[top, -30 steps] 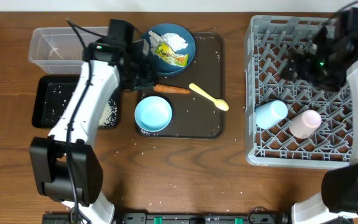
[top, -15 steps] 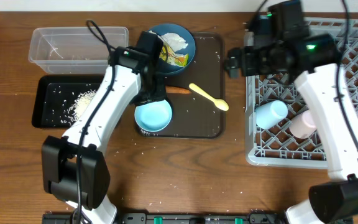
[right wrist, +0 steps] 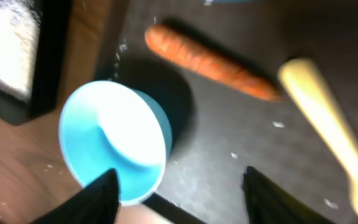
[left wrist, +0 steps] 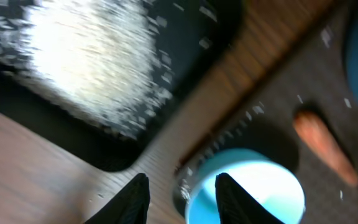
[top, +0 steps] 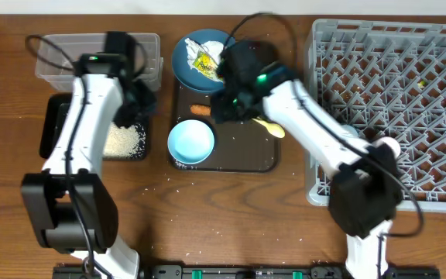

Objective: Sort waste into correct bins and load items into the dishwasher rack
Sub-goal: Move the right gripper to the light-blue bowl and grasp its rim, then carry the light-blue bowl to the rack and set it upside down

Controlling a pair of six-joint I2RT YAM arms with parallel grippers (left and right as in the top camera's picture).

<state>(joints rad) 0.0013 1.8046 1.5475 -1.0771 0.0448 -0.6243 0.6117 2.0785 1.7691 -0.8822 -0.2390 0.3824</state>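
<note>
Right hand (right wrist: 179, 186) is closing, about half open and empty, beside the carrot (right wrist: 207, 62), likely to bin it; left hand (left wrist: 182, 186), half open, holds nothing near the rice (left wrist: 92, 56).

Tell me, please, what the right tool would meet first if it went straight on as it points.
Most likely the bare dark brown tray, between the pale blue bowl and the yellow spoon, with the carrot just beyond; the blurred wrist view leaves depth uncertain.

Overhead view is evenly lit and sharp, whereas both wrist views are heavily motion-blurred, rice pile (left wrist: 86, 62) glaring white.
</note>
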